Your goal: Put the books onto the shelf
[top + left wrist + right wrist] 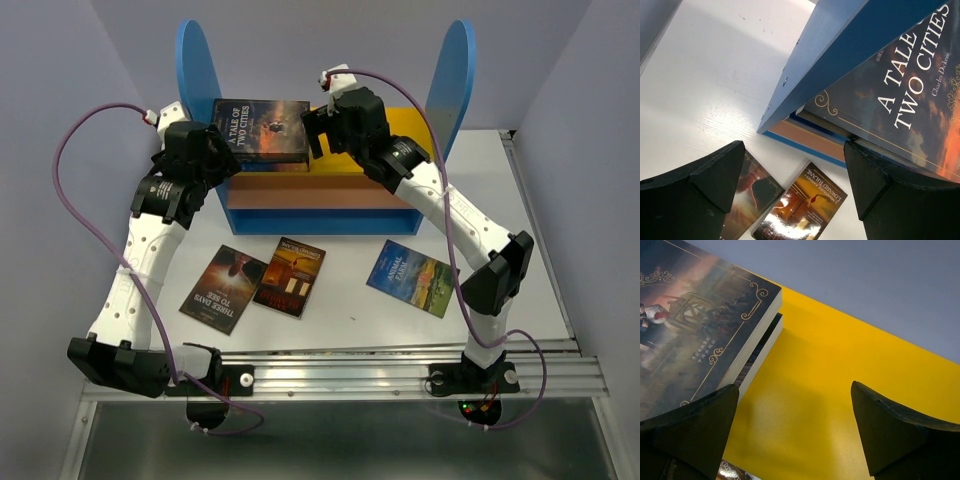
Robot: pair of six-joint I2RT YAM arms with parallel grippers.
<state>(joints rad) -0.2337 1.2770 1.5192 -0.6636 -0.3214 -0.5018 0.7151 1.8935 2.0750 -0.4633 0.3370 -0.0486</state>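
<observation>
On the shelf's yellow top board [408, 124] lies a stack of two books, "A Tale of Two Cities" [262, 130] uppermost. My right gripper [314, 132] hovers open just right of that stack. In the right wrist view the right gripper [795, 432] has only bare yellow board [840, 380] between its fingers, and the stack [695, 330] lies at the left finger. My left gripper [222, 160] is open at the shelf's left blue panel [200, 70]. The left wrist view shows the left gripper [795, 187] holding nothing. Three books lie flat on the table: a dark one [228, 288], an orange-brown one [290, 277] and a blue-green one [412, 277].
The shelf's right blue panel [452, 75] rises behind my right arm. The brown middle board [320, 192] and blue base [320, 222] face the white table [340, 300]. A metal rail [340, 375] runs along the near edge. Grey walls enclose both sides.
</observation>
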